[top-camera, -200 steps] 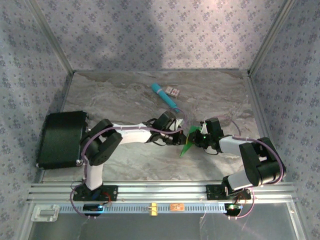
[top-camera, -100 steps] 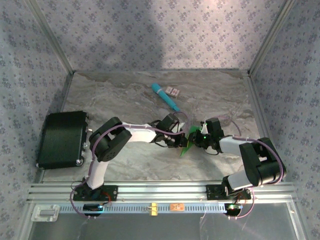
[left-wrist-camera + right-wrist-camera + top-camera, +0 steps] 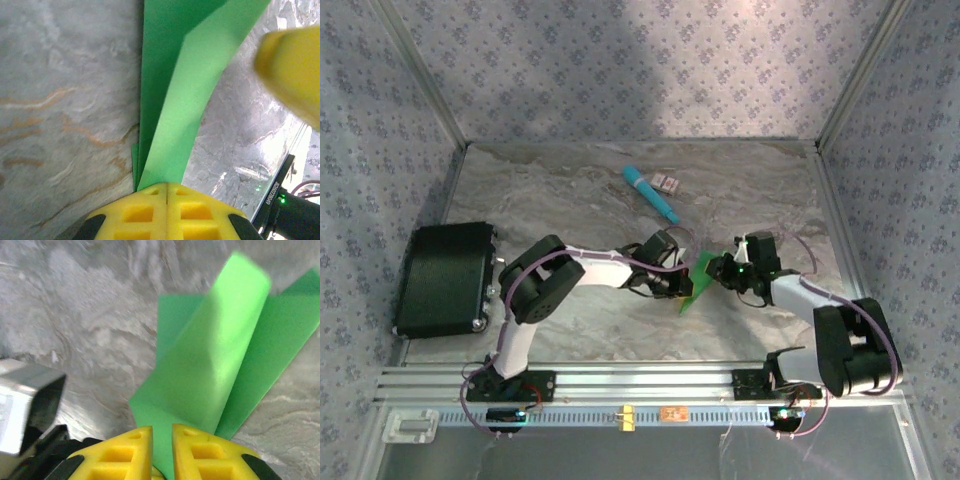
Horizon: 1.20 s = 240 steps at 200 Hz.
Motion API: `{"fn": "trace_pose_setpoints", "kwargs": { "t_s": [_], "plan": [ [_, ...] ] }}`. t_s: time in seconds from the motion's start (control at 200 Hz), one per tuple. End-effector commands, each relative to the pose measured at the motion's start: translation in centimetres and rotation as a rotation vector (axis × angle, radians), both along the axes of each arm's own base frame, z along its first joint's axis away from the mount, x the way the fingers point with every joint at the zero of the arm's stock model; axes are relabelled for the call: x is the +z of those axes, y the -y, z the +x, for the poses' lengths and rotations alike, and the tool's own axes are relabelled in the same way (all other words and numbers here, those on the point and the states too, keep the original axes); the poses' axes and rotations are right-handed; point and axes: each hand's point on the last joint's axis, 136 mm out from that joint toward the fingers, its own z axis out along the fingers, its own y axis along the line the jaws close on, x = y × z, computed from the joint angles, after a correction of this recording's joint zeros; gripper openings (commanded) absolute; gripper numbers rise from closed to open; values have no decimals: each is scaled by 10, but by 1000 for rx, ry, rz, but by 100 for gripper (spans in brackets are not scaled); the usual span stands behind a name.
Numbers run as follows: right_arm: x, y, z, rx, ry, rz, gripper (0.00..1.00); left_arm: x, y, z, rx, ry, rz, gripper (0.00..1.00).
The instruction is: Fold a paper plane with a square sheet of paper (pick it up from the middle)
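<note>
Green paper (image 3: 698,284) gripped at one edge: left tool (image 3: 677,285) clenched at 9 o'clock, right tool (image 3: 718,270) part open at 3. Open table (image 3: 650,338) toward 6.

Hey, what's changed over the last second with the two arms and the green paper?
The right arm swung, its elbow dropping toward the near edge and the right tool edging slightly right. The left arm folded its elbow rightward, then settled. Nothing was grabbed or released: the left tool is shut on the green paper, the right tool part open. The teal stick and black case didn't move.
</note>
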Motion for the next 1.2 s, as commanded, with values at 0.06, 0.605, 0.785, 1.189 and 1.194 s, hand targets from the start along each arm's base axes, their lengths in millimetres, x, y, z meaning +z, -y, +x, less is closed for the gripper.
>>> {"fn": "trace_pose_setpoints", "kwargs": {
  "t_s": [0.06,0.605,0.785,1.189,1.194],
  "plan": [
    [9,-6,-4,45,20,-3,18,-44,-45,-24,61,-90,208,0],
    [-15,-34,5,78,-44,-201,16,-41,-45,-22,79,-77,203,0],
    [-23,-29,9,23,-67,-316,16,-42,-45,-22,81,-79,207,0],
    [-37,-8,4,-60,-104,-340,16,-49,-48,-24,83,-96,224,0],
    [-37,-7,3,-61,-106,-340,16,-49,-48,-25,82,-97,223,0]
  ]
}}
